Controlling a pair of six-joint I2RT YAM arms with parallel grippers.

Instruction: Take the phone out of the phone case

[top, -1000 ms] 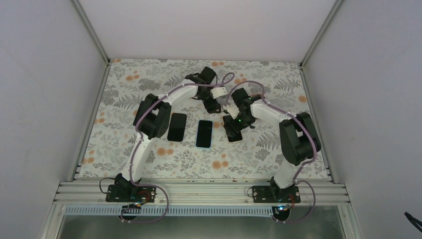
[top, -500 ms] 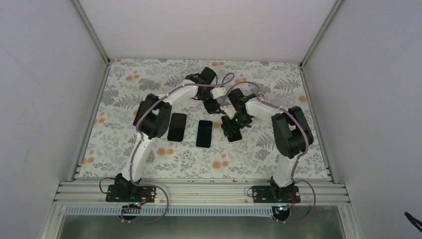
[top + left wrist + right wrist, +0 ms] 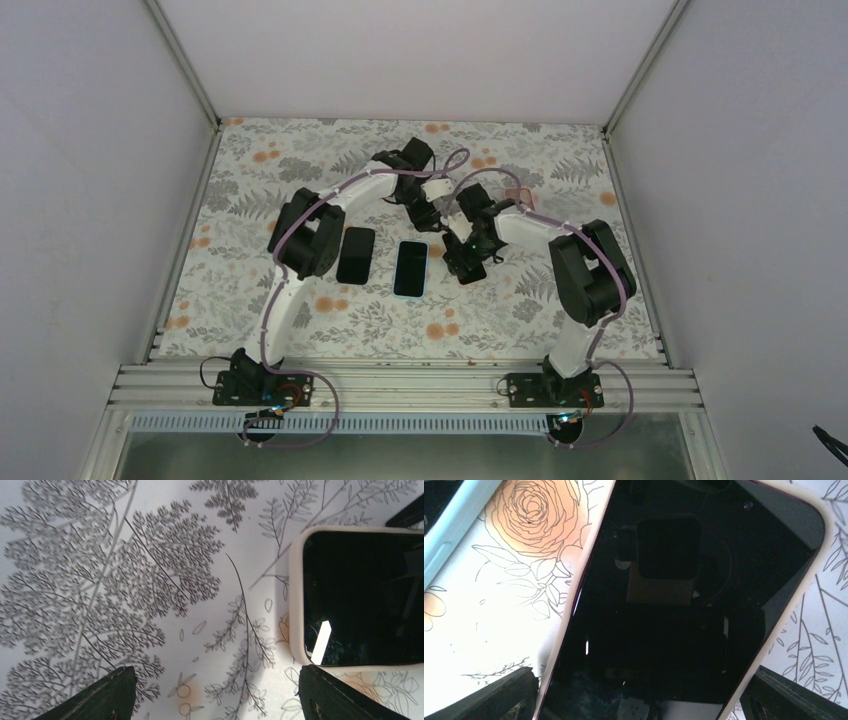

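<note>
straddling the phone (image 3: 684,605), flat in its pinkish phone case (image 3: 810,562) on the worktop (image 3: 125,580), right end effector (image 3: 644,700) gapes apart, likely to pinch its sides; left end effector (image 3: 215,695) hovers apart nearby, empty.

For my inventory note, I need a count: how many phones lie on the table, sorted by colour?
Dark phone: 1
Blue-cased phone: 1
Pinkish-cased phone: 1
Total: 3

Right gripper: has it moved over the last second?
Yes. The right gripper has shifted slightly left in the top view, closer to the blue-cased phone, which stayed put.
</note>
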